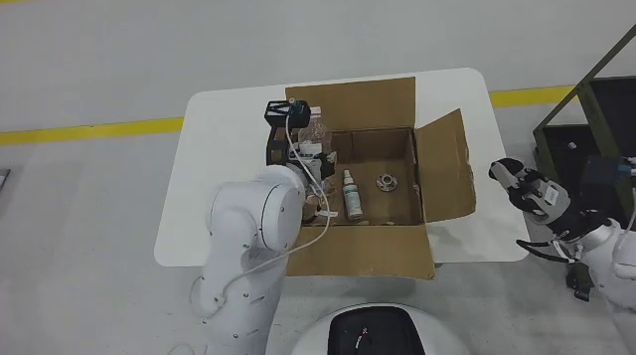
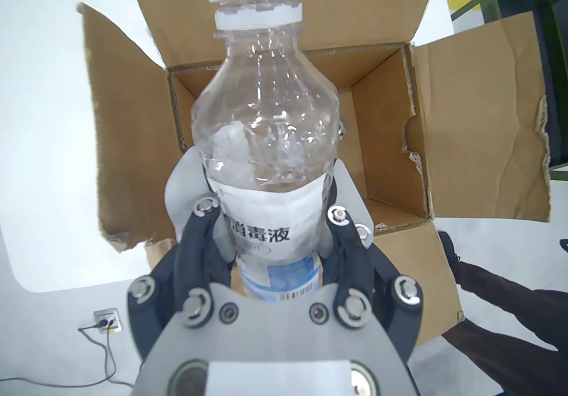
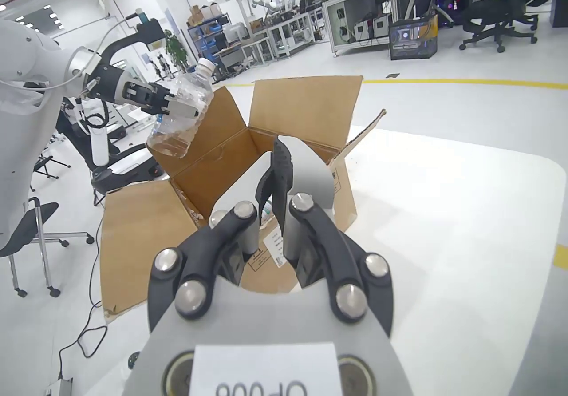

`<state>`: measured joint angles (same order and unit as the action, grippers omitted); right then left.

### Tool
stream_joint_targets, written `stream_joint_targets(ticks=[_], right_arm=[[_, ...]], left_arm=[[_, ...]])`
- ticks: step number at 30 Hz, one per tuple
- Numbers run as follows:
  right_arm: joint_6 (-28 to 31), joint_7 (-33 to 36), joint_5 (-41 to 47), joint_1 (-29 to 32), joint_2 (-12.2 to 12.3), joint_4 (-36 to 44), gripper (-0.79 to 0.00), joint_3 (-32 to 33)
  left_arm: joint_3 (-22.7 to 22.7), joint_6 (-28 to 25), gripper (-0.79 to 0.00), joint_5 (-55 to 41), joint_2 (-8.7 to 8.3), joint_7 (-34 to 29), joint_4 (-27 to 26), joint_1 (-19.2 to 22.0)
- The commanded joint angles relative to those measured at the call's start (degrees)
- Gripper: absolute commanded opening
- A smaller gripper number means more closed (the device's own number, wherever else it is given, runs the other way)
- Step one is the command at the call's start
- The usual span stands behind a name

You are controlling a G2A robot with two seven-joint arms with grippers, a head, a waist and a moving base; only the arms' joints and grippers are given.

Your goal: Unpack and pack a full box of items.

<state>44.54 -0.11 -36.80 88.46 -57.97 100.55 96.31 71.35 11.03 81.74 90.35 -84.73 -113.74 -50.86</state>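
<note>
From the top we see the open cardboard box on the white table, a spray bottle on its floor, and the left gripper over its left side. The left wrist view shows us that gripper clamped on a clear plastic bottle by its labelled body, above the open box. In the right wrist view we find the right gripper beside the box, fingers pressed together on nothing, and the bottle held tilted in the air.
</note>
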Motion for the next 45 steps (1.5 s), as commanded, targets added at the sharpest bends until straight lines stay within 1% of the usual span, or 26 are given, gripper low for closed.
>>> stream_joint_targets(ticks=[1,6,11,19,23,26,29,45], right_arm=[[-0.5,-0.1,-0.1,0.1,0.0,0.5,-0.785,0.1],[-1.6,-0.1,-0.5,0.4,-0.2,1.6,-0.785,-0.3],[-2.2,-0.9,-1.0,0.9,-0.5,2.2,-0.785,-0.8],[-2.1,-2.9,-1.4,2.2,-0.7,1.7,-0.785,-0.3],[-2.0,-3.4,-1.4,2.7,-0.8,1.7,-0.785,0.2],[-2.0,-3.5,-1.5,2.8,-0.9,1.8,-0.785,0.5],[-1.9,-3.6,-1.4,2.8,-0.9,1.8,-0.785,0.6],[-0.4,-4.6,-1.6,1.9,-1.3,0.5,-0.785,0.5]], left_arm=[[2.4,-0.1,-0.785,-1.9,-0.15,-0.9,-2.0,0.1],[8.0,-1.1,-0.785,-5.6,-0.66,-3.1,-6.6,0.8],[13.0,-2.5,-0.785,-5.6,-1.4,-3.3,-9.5,1.1],[20.9,-4.0,-0.785,-2.6,-2.77,-3.3,-7.4,2.2],[24.0,-6.7,-0.785,-0.3,-3.64,-3.3,-4.5,1.5],[24.8,-8.4,-0.785,1.6,-4.18,-3.3,-2.0,0.3],[24.4,-9.2,-0.785,3.3,-4.52,-3.3,0.5,-1.1],[24.4,-9.2,-0.785,3.3,-4.52,-3.3,0.5,-1.1]])
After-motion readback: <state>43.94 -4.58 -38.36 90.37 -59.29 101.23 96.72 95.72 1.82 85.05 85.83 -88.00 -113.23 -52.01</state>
